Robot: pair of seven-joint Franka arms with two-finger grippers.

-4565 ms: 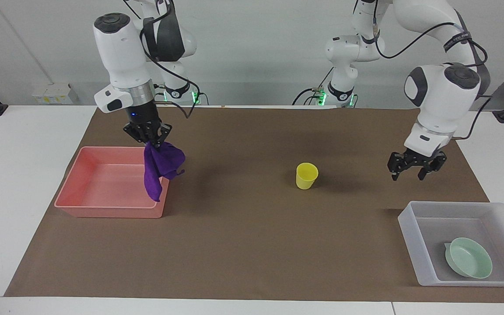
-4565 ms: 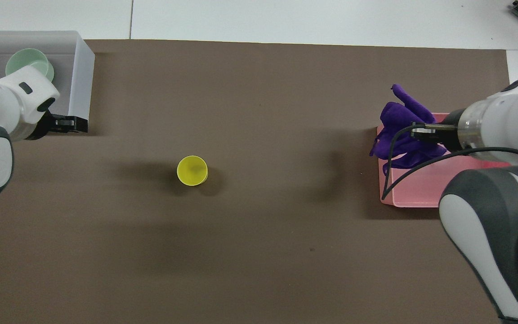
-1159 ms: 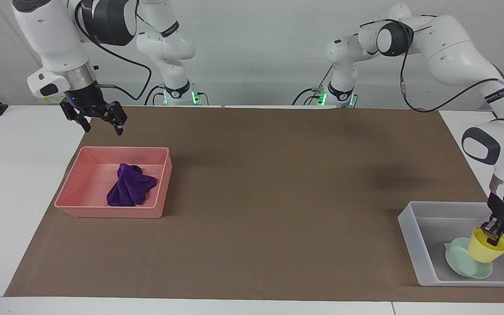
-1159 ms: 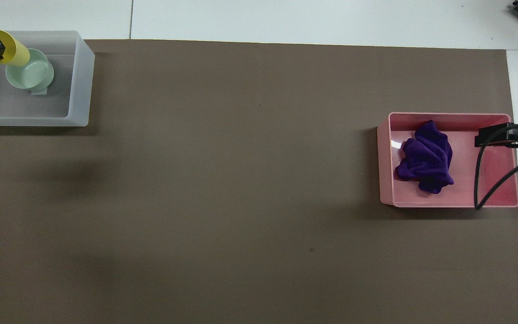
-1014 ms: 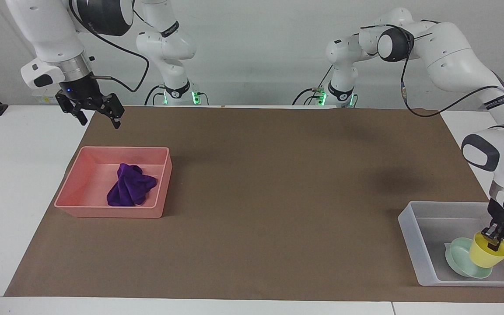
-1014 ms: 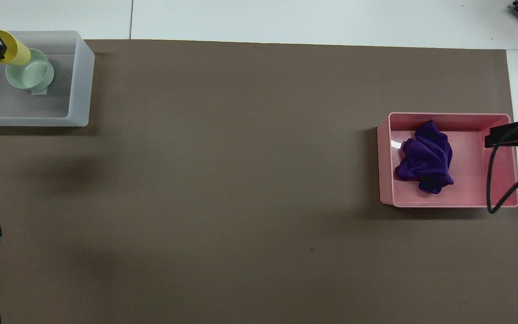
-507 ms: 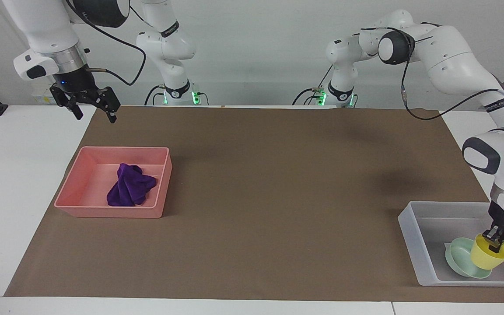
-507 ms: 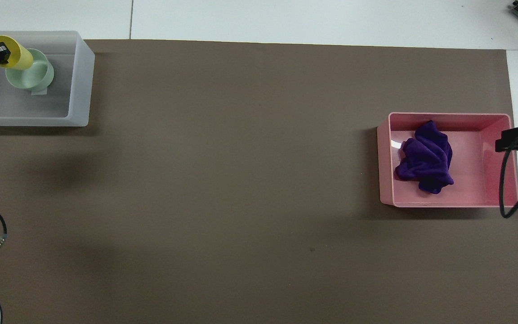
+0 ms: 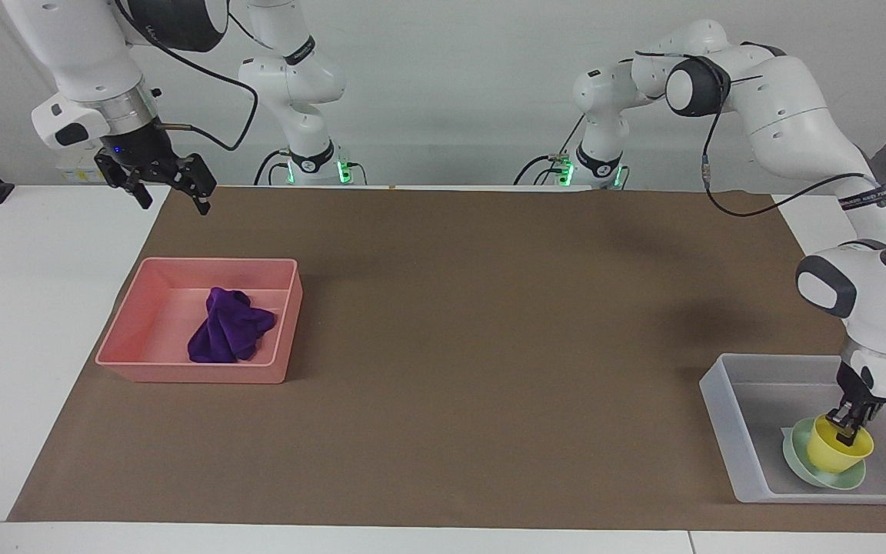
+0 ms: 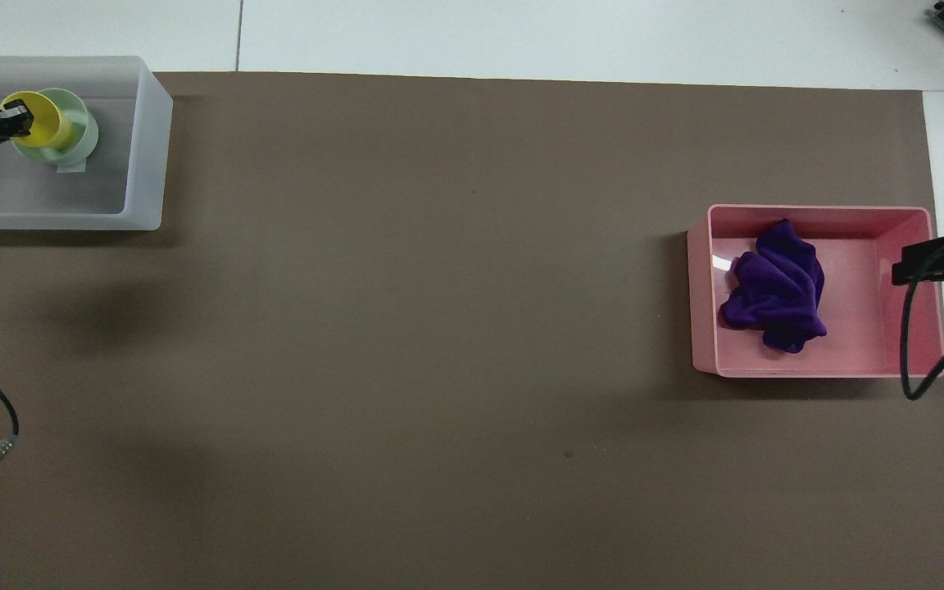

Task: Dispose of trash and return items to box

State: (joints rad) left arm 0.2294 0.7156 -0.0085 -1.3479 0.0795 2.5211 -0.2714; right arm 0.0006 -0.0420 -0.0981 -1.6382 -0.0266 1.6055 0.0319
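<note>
1. Gripping the rim of the yellow cup (image 9: 839, 452), the left gripper (image 9: 847, 422) had its fingers pinched on the cup wall, one inside and one outside; the cup sat upright in the mint-green bowl (image 9: 820, 469).
2. Bowl and cup lay inside the translucent box (image 9: 735, 431) at the left arm's end of the counter (image 9: 443, 369); a small white sticker (image 10: 72, 167) showed under the bowl, with no writing I could read.
3. The purple rag (image 9: 229, 336) lay crumpled in the pink bin (image 9: 189, 373) at the right arm's end.
4. The right gripper (image 9: 170, 191) hung empty with its fingers spread wide, raised above the counter edge beside the bin.
5. A band on the left arm carried lettering too small to read.
</note>
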